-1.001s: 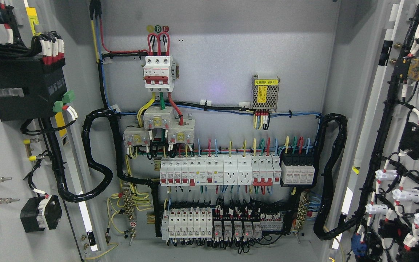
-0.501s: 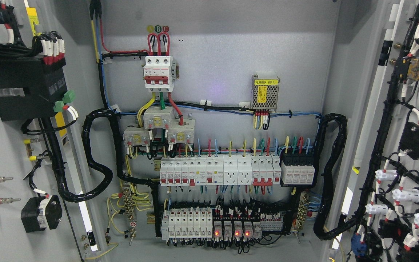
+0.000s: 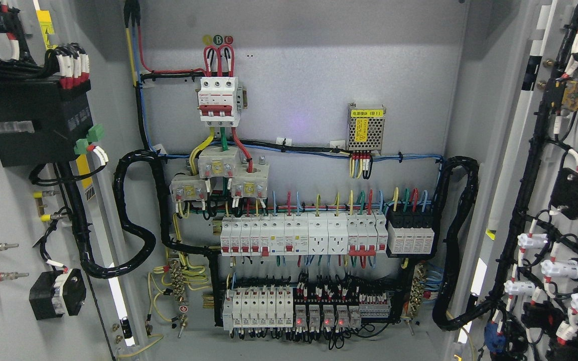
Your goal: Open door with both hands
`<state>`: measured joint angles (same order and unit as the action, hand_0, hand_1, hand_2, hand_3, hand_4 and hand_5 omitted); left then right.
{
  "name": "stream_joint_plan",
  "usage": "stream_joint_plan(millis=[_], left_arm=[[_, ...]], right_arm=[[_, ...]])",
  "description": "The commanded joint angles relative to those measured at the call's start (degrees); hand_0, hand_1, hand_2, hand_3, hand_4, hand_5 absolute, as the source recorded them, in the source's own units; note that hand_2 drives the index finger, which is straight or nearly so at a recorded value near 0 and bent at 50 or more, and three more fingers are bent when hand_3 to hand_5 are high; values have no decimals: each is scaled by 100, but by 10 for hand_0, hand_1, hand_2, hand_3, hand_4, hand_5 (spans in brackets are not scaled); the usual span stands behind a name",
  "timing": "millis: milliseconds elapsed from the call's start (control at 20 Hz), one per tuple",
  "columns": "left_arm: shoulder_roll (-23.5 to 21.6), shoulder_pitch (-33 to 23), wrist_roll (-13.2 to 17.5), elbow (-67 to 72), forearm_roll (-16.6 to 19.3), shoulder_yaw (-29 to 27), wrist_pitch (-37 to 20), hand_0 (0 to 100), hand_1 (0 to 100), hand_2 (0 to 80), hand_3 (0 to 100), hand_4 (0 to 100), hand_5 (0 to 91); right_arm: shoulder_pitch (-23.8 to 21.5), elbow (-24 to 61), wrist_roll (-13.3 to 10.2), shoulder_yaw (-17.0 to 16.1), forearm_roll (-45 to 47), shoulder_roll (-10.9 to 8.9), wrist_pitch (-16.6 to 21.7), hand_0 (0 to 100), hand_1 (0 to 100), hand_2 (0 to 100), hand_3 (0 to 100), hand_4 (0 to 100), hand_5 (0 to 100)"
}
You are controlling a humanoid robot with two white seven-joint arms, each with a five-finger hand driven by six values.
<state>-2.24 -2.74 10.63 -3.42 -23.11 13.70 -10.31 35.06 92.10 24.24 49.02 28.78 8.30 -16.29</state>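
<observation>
Nothing much has moved since a second ago: both door leaves sit where they were, and only the small red indicator lights (image 3: 314,321) on the bottom relay row have flickered. My hands are out of sight on both sides, so I cannot tell whether my fingers are released, clenched or grasping anything.

Left grey sheet-metal door leaf (image 3: 3,210) stands swung wide at nine o'clock, its inner face carrying a black box-shaped module (image 3: 33,125). Right grey sheet-metal door leaf (image 3: 525,150) is flung open at three o'clock, laced with black cable looms (image 3: 530,200). Between them, the grey cabinet back panel (image 3: 294,75) lies fully exposed, white three-pole breaker (image 3: 219,100) at eleven, white breaker row (image 3: 299,238) dead centre.

By my reckoning the opening is done, or as good as.

If I must nudge either leaf further, I judge them stiff and fairly heavy (all that hardware hangs on them), swinging on hinges with some drag from the looms. I'd take the bare metal outer edge, never the wiring or fragile white connectors (image 3: 560,271).
</observation>
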Motion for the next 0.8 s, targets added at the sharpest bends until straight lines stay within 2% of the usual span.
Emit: stream_joint_plan(millis=[0, 350, 501, 601, 751], left_arm=[[39, 1, 0, 0, 0, -8, 29, 120, 556, 0, 0, 0, 0], [74, 1, -9, 0, -9, -8, 37, 120, 556, 0, 0, 0, 0], [83, 1, -9, 0, 0, -8, 20, 120, 556, 0, 0, 0, 0], [83, 1, -9, 0, 0, -8, 11, 120, 556, 0, 0, 0, 0], [92, 1, -9, 0, 0, -8, 2, 120, 556, 0, 0, 0, 0]], right_arm=[[54, -78, 1, 371, 14, 31, -6, 0, 500, 40, 0, 0, 0], [45, -192, 1, 293, 427, 40, 3, 0, 500, 40, 0, 0, 0], [-60, -236, 1, -189, 401, 23, -14, 0, 500, 40, 0, 0, 0], [-244, -315, 1, -654, 357, -91, -14, 0, 500, 40, 0, 0, 0], [-744, -228, 1, -1244, 321, -547, -6, 0, 500, 40, 0, 0, 0]])
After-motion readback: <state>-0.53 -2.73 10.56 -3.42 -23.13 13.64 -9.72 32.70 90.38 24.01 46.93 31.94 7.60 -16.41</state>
